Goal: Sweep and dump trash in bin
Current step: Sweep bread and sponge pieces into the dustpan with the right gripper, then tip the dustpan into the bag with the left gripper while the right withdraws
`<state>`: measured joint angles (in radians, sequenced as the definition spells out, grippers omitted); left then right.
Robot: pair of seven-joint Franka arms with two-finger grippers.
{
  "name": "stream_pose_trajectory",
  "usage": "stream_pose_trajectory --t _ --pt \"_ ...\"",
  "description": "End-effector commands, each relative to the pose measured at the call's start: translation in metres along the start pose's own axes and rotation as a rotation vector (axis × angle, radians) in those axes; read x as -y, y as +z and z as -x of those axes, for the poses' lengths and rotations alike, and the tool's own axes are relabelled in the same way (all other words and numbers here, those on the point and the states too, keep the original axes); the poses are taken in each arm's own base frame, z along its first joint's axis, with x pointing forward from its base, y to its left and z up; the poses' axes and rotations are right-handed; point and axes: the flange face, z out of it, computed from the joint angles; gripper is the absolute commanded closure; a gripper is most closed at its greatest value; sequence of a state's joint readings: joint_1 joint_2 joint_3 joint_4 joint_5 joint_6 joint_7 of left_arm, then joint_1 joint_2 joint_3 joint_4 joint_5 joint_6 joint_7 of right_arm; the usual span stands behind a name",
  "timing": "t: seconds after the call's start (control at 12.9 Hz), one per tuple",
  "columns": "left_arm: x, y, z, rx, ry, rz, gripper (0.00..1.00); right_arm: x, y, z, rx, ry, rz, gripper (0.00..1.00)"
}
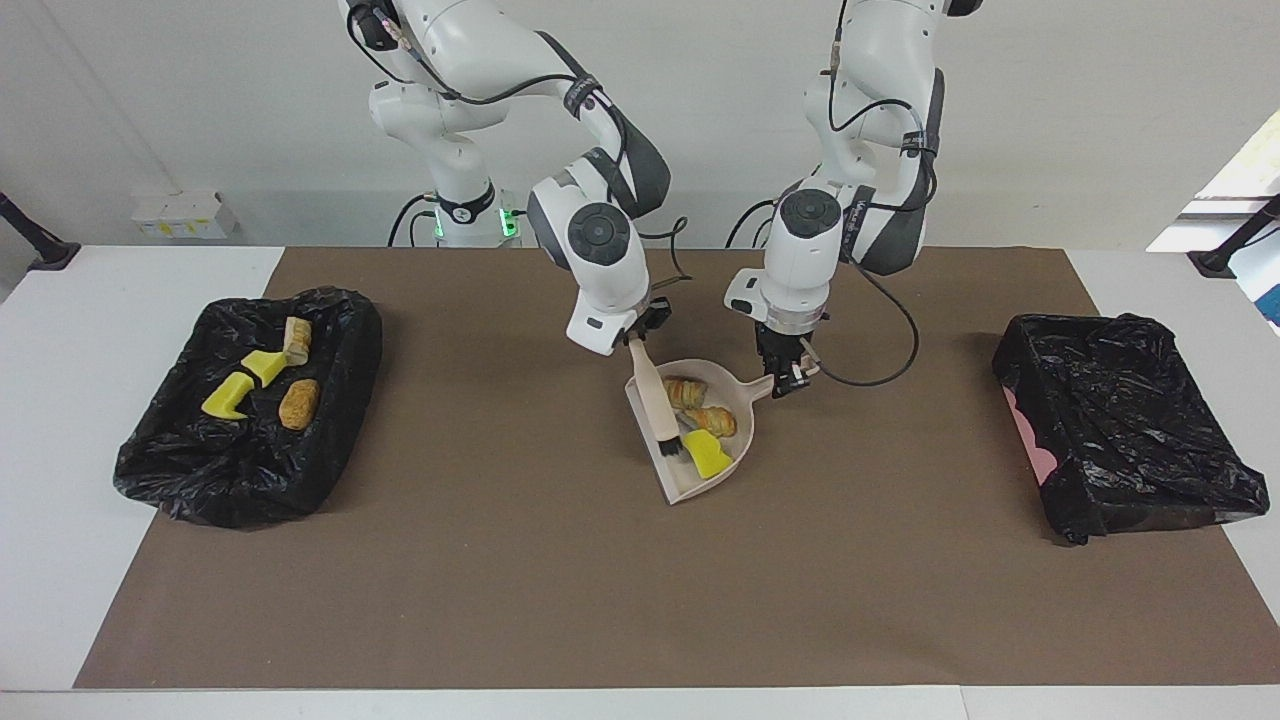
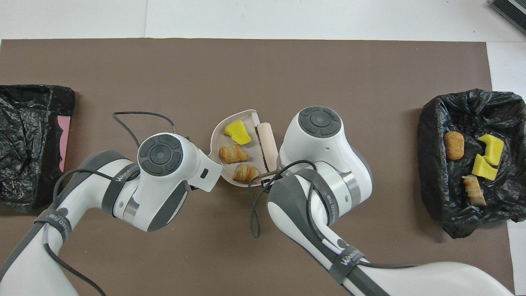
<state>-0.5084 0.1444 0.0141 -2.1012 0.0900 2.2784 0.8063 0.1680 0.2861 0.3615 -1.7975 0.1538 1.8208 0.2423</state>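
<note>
**Facing view: both jaws clamped on tools, three scraps loaded in dustpan**

Left gripper [image 1: 785, 385] has its jaws closed tight on the stub handle of the dustpan [image 1: 735, 400], holding the pan raised and tipped a little over the middle of the surface, open lip pointing toward the right arm. That tilt looks meant to keep the load from sliding out.

Right gripper [image 1: 640, 335] has jaws closed on the top of the brush [image 1: 655, 405], whose handle slants down along one side wall of the pan, dark bristles at the lip. Likely acting as a gate to pen the scraps in.

Trash in the pan: one yellow chunk [image 1: 708, 455] by the bristles and two pastry lumps [image 1: 700, 405] deeper in. Yellow piece looks spongy and blocky; lumps are golden-brown, ridged, roll-shaped.

Dustpan is pale beige smooth plastic, rounded back wall, flat lip. Brush handle is a matching beige rod.

Toward the right arm's end sits a bin [image 1: 150, 460] lined with crinkled glossy black plastic, already holding four scraps [image 1: 265, 380]. A second bin [image 1: 1130, 430], same lining, pink wall showing, sits toward the left arm's end; no trash visible in it.

Judgement: sweeping done, dump next.
</note>
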Motion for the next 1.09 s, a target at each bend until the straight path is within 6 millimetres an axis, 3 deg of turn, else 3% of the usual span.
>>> stream_pose_trajectory --t 0.0,0.16,0.31,0.54,0.62,0.78,0.85,1.01 --pt "-0.001 -0.003 0.009 0.005 0.022 -0.009 1.00 -0.031 -0.025 0.014 0.024 0.012 0.023 1.00" --pt "0.004 -0.011 0.010 -0.006 0.014 -0.023 1.00 -0.025 -0.025 0.020 0.027 0.040 0.063 1.00" --pt "0.027 -0.028 0.034 -0.027 -0.052 -0.054 1.00 -0.021 -0.012 0.031 0.004 0.103 0.075 1.00" --pt "0.055 -0.047 0.076 -0.034 -0.110 -0.077 1.00 0.019 -0.002 0.048 -0.002 0.170 0.099 1.00" --pt "0.063 -0.050 0.090 -0.030 -0.120 -0.079 1.00 0.045 0.007 0.058 0.005 0.166 0.116 1.00" --pt "0.089 -0.058 0.131 -0.030 -0.147 -0.098 1.00 0.090 0.027 0.073 0.010 0.171 0.132 1.00" --pt "0.111 -0.070 0.164 -0.032 -0.175 -0.124 1.00 0.109 0.035 0.082 0.013 0.169 0.138 1.00" --pt "0.136 -0.084 0.216 -0.024 -0.215 -0.148 1.00 0.130 0.047 0.094 0.022 0.177 0.142 1.00"
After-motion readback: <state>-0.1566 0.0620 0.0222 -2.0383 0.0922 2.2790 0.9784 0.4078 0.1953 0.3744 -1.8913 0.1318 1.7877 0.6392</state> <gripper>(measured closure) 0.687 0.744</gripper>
